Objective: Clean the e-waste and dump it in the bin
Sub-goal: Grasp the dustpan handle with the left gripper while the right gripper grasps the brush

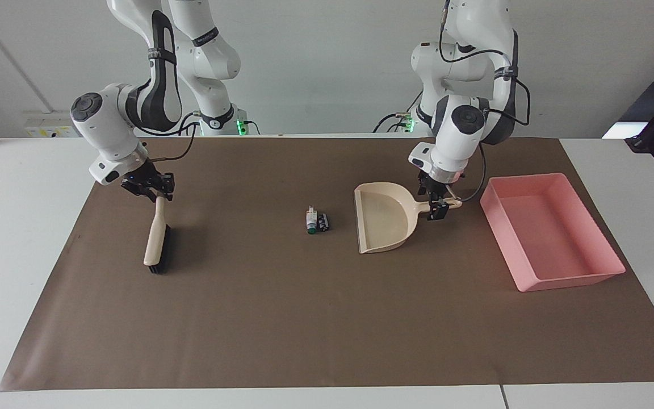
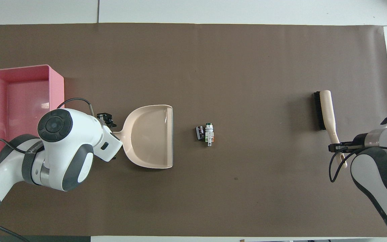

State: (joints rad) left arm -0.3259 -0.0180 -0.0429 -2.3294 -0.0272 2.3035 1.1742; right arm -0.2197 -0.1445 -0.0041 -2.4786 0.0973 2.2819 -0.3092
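The e-waste lies in the middle of the brown mat: a whitish-grey part with a green end [image 1: 310,221] [image 2: 209,133] and a black cylinder [image 1: 322,222] [image 2: 199,132], side by side. The beige dustpan [image 1: 384,221] [image 2: 149,137] lies beside them, mouth toward them. My left gripper [image 1: 436,204] [image 2: 110,136] is open, low over the dustpan's handle and astride it. The pink bin [image 1: 579,280] [image 2: 56,87] stands at the left arm's end of the table and holds nothing. My right gripper [image 1: 154,190] [image 2: 338,147] is at the handle end of a brush.
The brush [image 1: 155,241] [image 2: 324,109], beige with black bristles, lies on the mat toward the right arm's end, handle pointing toward the robots. The brown mat [image 1: 281,318] covers most of the white table.
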